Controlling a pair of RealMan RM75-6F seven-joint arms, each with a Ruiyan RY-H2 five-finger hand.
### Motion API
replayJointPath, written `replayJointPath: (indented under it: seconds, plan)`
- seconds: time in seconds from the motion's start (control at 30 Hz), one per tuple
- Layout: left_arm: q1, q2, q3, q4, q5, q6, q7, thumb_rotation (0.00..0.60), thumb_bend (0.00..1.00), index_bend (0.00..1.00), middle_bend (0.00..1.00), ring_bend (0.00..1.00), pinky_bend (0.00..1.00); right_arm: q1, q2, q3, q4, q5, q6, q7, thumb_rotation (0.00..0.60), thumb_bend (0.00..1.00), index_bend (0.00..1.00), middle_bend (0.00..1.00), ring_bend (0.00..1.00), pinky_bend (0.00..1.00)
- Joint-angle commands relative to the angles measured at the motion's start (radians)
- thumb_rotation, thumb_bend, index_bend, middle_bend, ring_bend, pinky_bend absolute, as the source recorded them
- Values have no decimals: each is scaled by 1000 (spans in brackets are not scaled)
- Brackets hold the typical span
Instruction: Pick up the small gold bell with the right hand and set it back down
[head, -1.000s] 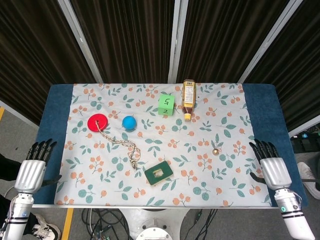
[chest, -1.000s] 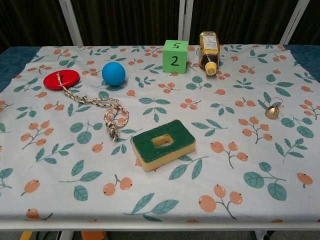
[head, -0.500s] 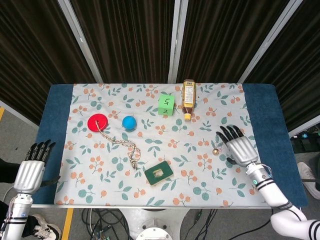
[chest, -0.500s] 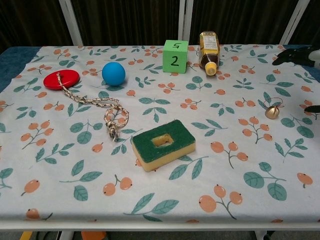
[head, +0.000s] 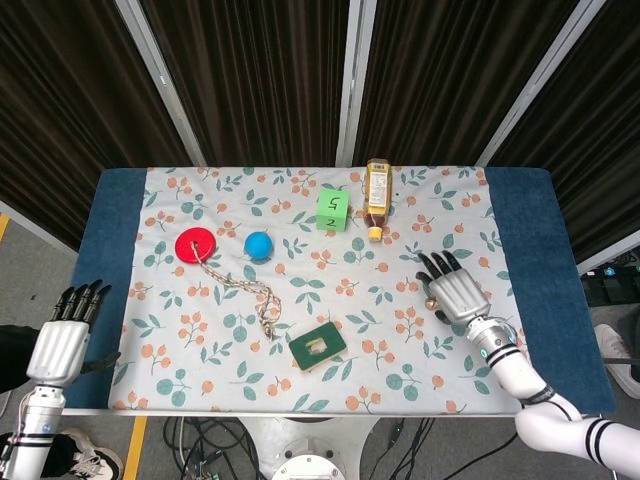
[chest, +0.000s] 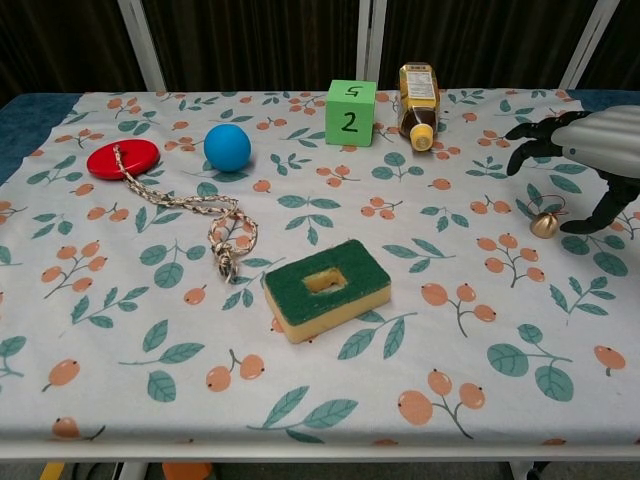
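My right hand (chest: 590, 150) hangs over the small gold bell (chest: 544, 224), fingers spread and curved down, thumb low on the bell's right side — nothing held yet. The bell sits on the floral tablecloth (chest: 330, 390) near the right edge, well apart from the green sponge (chest: 326, 288). I judge it light, hard and smooth, so it will likely roll or skid away if I nudge it from 1 side only. The body is round and slick; pinching it across its widest part between thumb and a fingertip looks safest — the thin loop on top is too small for me to trust. My left hand (head: 60, 345) waits off the table, fingers extended, holding nothing.
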Motion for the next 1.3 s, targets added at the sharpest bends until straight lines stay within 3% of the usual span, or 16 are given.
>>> replayJointPath:
  seconds: [0.03, 0.63, 1.3]
  plan:
    - [0, -1, 0, 1, 0, -1, -1, 600, 0, 0, 0, 0, 6, 7, -6, -4, 10, 11, -2, -1, 600, 154, 284, 0, 0, 0]
    - [0, 0, 2, 1, 2, 0, -2, 600, 0, 0, 0, 0, 6, 35, -24, -28, 46, 25, 5, 34, 600, 220, 447, 0, 0, 0]
    - [0, -3, 4, 6, 0, -4, -5, 600, 0, 0, 0, 0, 6, 49, -31, -50, 66, 32, 11, 47, 600, 263, 536, 4, 0, 0]
